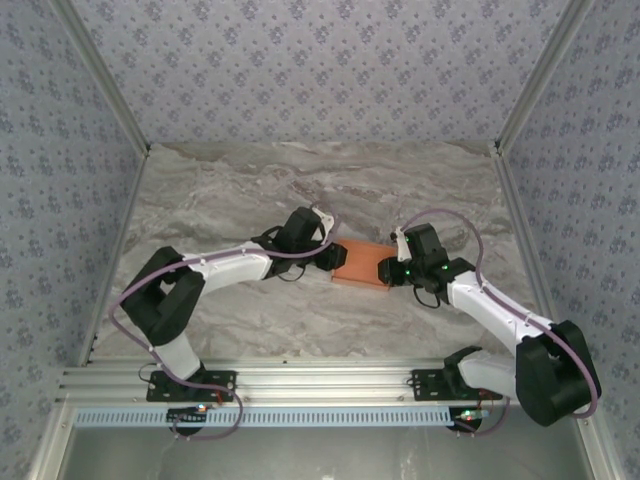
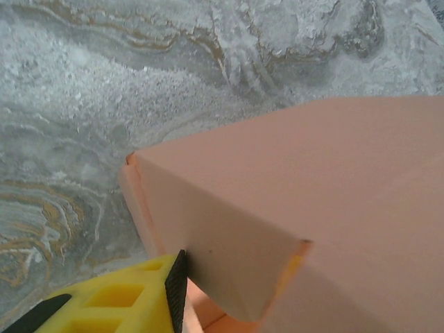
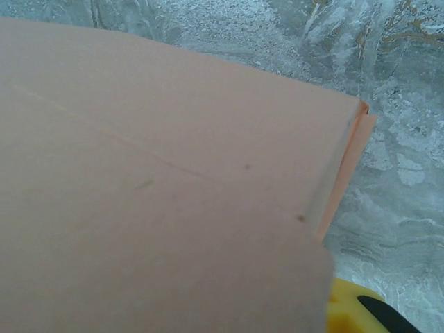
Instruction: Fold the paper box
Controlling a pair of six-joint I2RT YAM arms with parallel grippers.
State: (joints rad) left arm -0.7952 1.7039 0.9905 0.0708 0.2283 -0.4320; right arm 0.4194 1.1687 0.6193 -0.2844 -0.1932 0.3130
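- Two grippers meet at the paper box in the middle of the table. The left gripper is at its left end and the right gripper at its right end.
- Left wrist view: one yellow finger sits with its black pad just beside the box's folded end wall, low near the bottom edge. Its partner is hidden, so I cannot tell whether these jaws are clamped or slack.
- Right wrist view: the box's broad face looms close and a yellow finger peeks out under its near corner. Whether this gripper is clamped on the box cannot be told either.
- At the box's corner a thin flap edge stands slightly proud of the side wall.
- Marble surface stretches from the box towards the back wall and both side walls. The aluminium rail runs along the near edge.
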